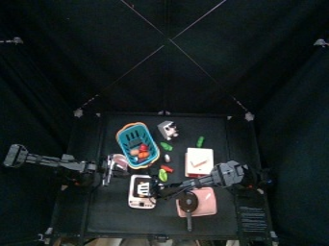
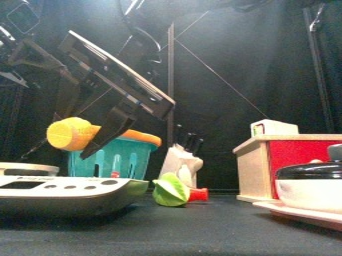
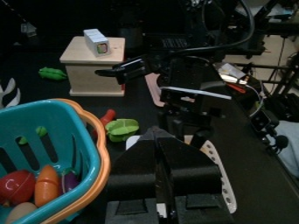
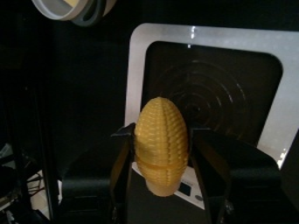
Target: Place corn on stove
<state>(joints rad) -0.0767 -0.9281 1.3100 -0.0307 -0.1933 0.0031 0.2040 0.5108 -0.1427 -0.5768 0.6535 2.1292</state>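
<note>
Holding the yellow corn (image 4: pixel 162 144) between my right pincer's (image 4: pixel 160 162) jaws, I am hanging it over the white stove (image 4: pixel 263 70) near the table's front edge.

Yellow corn (image 4: pixel 162 144); white stove (image 4: pixel 205 52), dark ringed burner

The left arm's own black fingers (image 3: pixel 163 171) rise together above the black desk (image 3: pixel 251 153). Beside them sits a teal plastic basket with an orange rim (image 3: pixel 52 153) holding toy vegetables. A green toy piece (image 3: pixel 121 129) lies just past it, a cream wooden box (image 3: pixel 100 68) farther off, and the other black arm (image 3: pixel 193 96) reaches across.
</note>
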